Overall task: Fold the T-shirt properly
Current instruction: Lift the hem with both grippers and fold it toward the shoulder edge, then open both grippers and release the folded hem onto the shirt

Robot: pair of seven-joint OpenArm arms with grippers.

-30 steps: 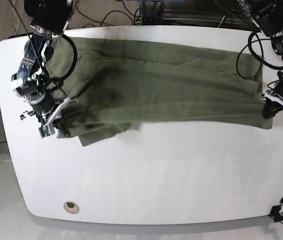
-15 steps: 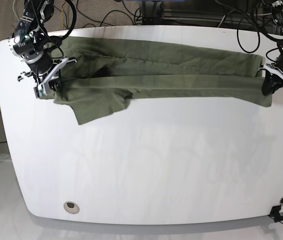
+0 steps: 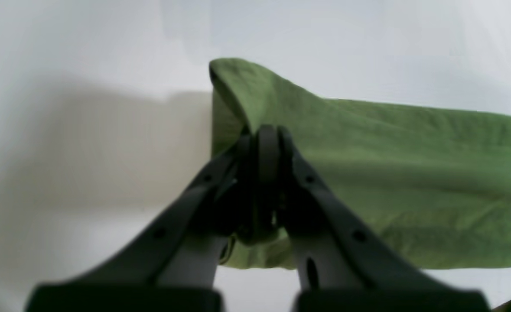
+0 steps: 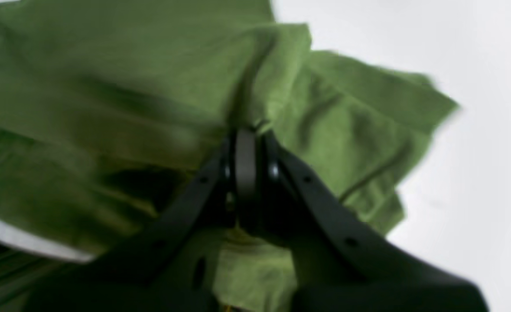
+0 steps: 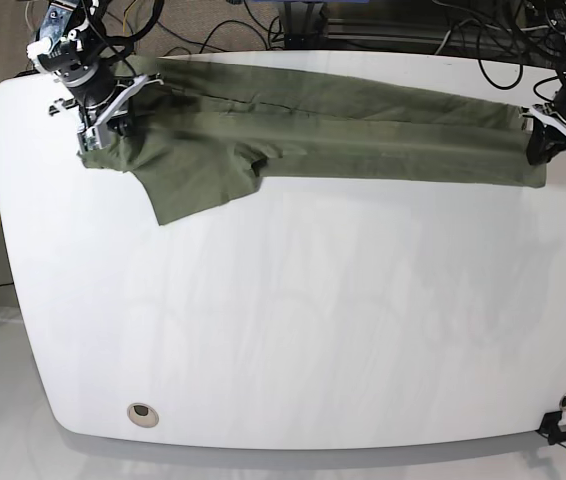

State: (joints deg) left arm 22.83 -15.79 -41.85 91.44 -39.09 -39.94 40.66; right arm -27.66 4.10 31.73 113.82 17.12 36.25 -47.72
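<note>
At the far left of the desk [image 5: 263, 330], the right gripper [image 5: 101, 128] is clamped tight on a bunched edge of the T-shirt [image 5: 343, 135]. Just beside it a loose flap spreads toward the near side. The shirt runs as a long olive band along the desk's far edge. At the far right, the left gripper [image 5: 541, 148] pinches the shirt's other end between closed jaws.

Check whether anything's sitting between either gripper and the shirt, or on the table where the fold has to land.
Nothing visible. The left gripper and the right gripper are both shut directly on the T-shirt. The white table in front of the stretched cloth shows only bare surface.
</note>
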